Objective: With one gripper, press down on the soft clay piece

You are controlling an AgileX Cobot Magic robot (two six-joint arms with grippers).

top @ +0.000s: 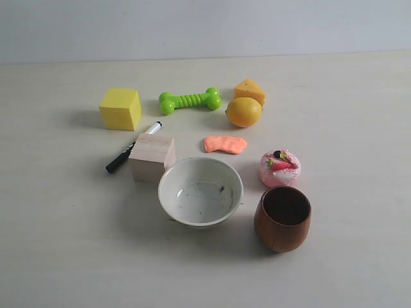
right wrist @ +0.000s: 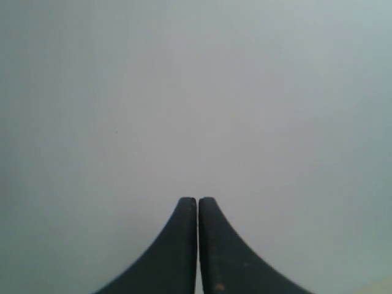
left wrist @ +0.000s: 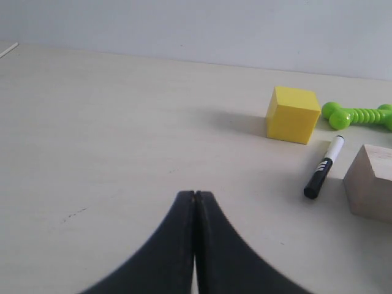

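Observation:
The soft clay piece [top: 225, 144], a flat wavy salmon-orange lump, lies on the table in the exterior view, between the lemon [top: 244, 111] and the white bowl [top: 200, 191]. Neither arm shows in the exterior view. In the left wrist view my left gripper [left wrist: 195, 195] is shut with nothing in it, above bare table well away from the objects; the clay is out of that view. My right gripper [right wrist: 197, 200] is shut and empty, facing a blank grey wall.
Around the clay stand an orange cheese wedge [top: 250, 90], a green bone toy [top: 189, 100], a yellow cube [top: 121, 108] [left wrist: 293, 114], a black marker [top: 131, 147] [left wrist: 324, 166], a wooden block [top: 153, 157] [left wrist: 370, 181], a pink cake toy [top: 280, 167] and a brown wooden cup [top: 282, 218].

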